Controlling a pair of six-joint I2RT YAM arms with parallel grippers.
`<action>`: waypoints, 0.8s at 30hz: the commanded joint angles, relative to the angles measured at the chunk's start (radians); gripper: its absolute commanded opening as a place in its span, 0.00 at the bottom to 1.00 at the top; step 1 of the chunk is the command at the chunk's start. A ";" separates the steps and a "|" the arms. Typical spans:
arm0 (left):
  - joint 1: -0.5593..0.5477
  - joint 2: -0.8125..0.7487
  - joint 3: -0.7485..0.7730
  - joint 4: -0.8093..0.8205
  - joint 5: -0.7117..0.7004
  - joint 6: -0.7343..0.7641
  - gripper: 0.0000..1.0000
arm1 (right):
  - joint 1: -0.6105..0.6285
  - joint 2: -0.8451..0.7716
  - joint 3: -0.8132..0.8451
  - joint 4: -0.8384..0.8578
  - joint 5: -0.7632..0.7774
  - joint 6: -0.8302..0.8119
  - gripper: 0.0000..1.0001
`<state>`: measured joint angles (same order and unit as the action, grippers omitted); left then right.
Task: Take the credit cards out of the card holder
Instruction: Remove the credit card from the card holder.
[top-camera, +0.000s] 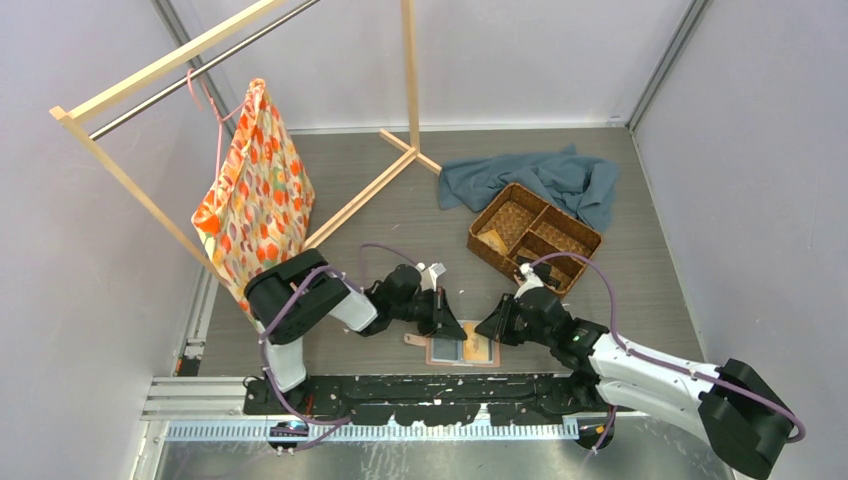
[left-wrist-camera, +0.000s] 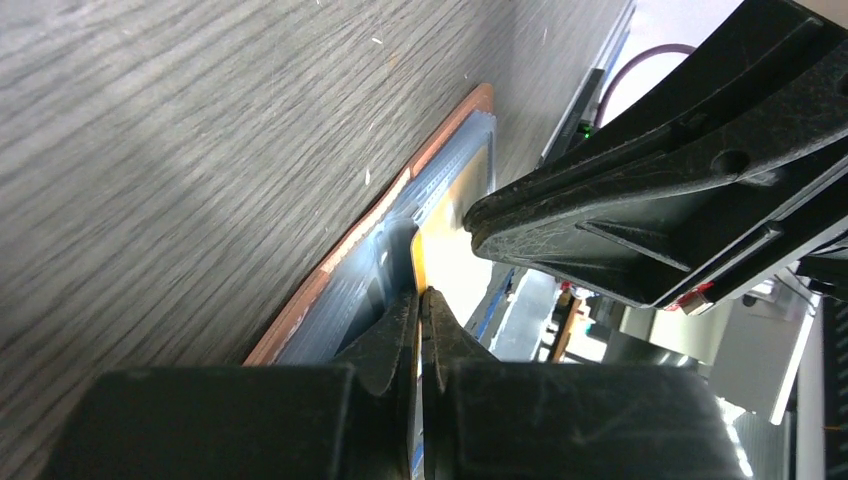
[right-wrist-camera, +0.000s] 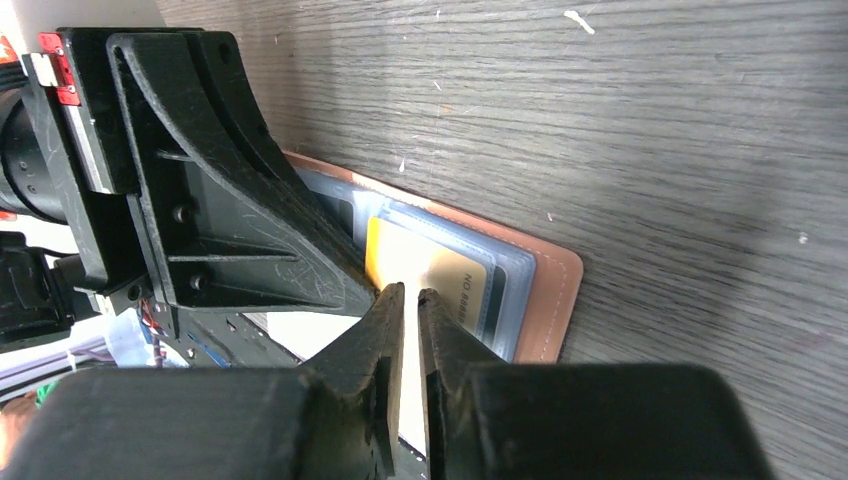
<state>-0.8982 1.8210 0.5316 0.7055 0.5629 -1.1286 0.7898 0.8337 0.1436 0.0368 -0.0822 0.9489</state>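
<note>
At the near edge of the grey wood-grain surface (top-camera: 650, 270), the card holder (right-wrist-camera: 558, 290) lies opened flat with its slotted inside facing up, between the two arms and just beyond their mounting rail. Its snap tab sticks out on the left. A tan-gold card (right-wrist-camera: 425, 265) sits in the clear slots of the holder's right half, with one end raised out of its pocket. The left claw (left-wrist-camera: 421, 297) reaches in from the left and is closed tight. A thin yellow sliver of that card's edge shows in the seam between its fingers, so it grips the card there. The right claw (right-wrist-camera: 410, 295) comes in from the right and meets the same card, its tip almost touching the left one. Its fingers stand nearly together with a slim slit between them, and I cannot tell whether they pinch the card. Farther back and to the right is a brown woven basket (top-camera: 560, 211), with a tan card (top-camera: 492, 240) lying in its left compartment. A blue cloth (top-camera: 560, 175) is bunched against the basket's far side. At far left, an orange patterned bag (top-camera: 255, 205) hangs from a wooden rack (top-camera: 410, 70).
</note>
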 joint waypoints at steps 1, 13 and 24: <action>-0.007 0.073 -0.032 0.080 0.006 -0.042 0.02 | 0.000 0.014 -0.012 -0.018 0.028 0.000 0.16; -0.006 0.053 -0.055 0.074 -0.029 -0.048 0.04 | -0.001 -0.007 -0.019 -0.027 0.031 0.004 0.16; -0.006 0.060 -0.062 0.126 -0.026 -0.065 0.17 | 0.000 -0.006 -0.021 -0.026 0.031 0.004 0.16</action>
<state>-0.9012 1.8606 0.4995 0.8497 0.5690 -1.2167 0.7898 0.8288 0.1406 0.0372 -0.0792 0.9554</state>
